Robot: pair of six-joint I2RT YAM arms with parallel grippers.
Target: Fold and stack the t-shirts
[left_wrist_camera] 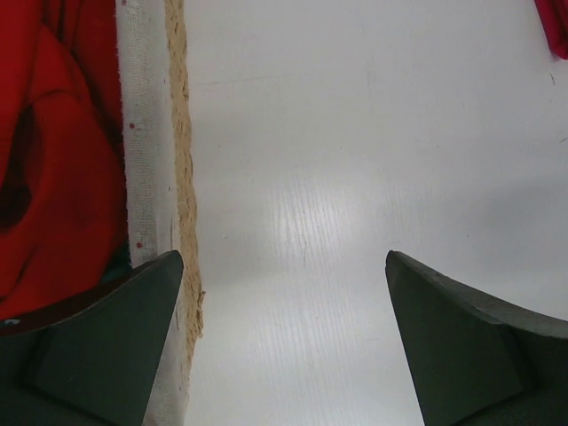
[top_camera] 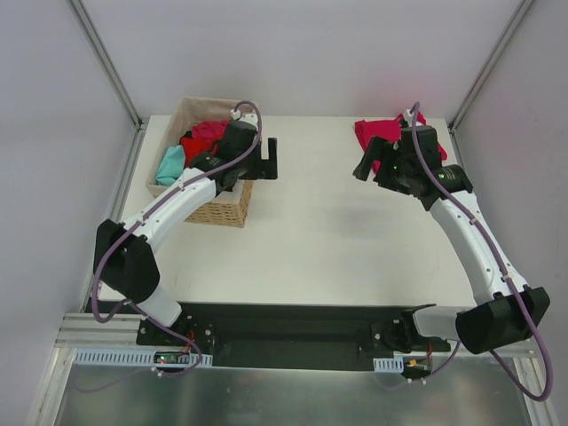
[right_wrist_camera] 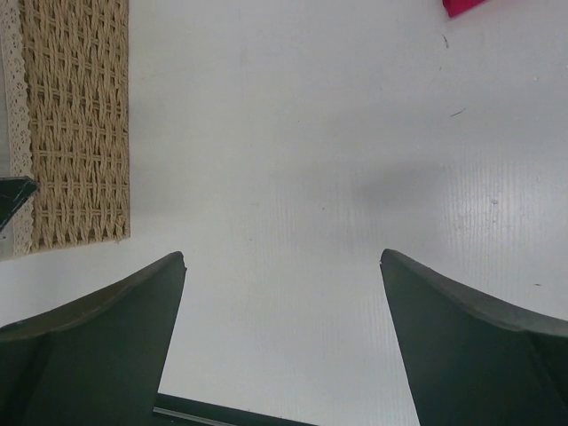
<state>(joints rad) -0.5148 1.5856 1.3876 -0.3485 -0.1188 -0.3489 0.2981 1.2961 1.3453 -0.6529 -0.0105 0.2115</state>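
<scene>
Several t-shirts lie bunched in the wicker basket (top_camera: pixel 222 211) at the back left: a teal one (top_camera: pixel 169 165), a bright red one (top_camera: pixel 195 144) and a magenta one (top_camera: pixel 211 130). A crimson t-shirt (top_camera: pixel 377 130) lies folded on the table at the back right. My left gripper (top_camera: pixel 271 160) hovers open just right of the basket, holding nothing. In the left wrist view the red t-shirt (left_wrist_camera: pixel 53 151) fills the left side behind the basket rim (left_wrist_camera: pixel 146 133), and the gripper (left_wrist_camera: pixel 284 266) is over bare table. My right gripper (top_camera: pixel 371 158) is open in front of the crimson t-shirt, empty (right_wrist_camera: pixel 282 262).
The white table (top_camera: pixel 311 231) spans the space between the arms. The basket's woven side (right_wrist_camera: pixel 75 124) shows at the left of the right wrist view, and a corner of the crimson t-shirt (right_wrist_camera: pixel 461 5) at its top. Grey walls and frame posts enclose the table.
</scene>
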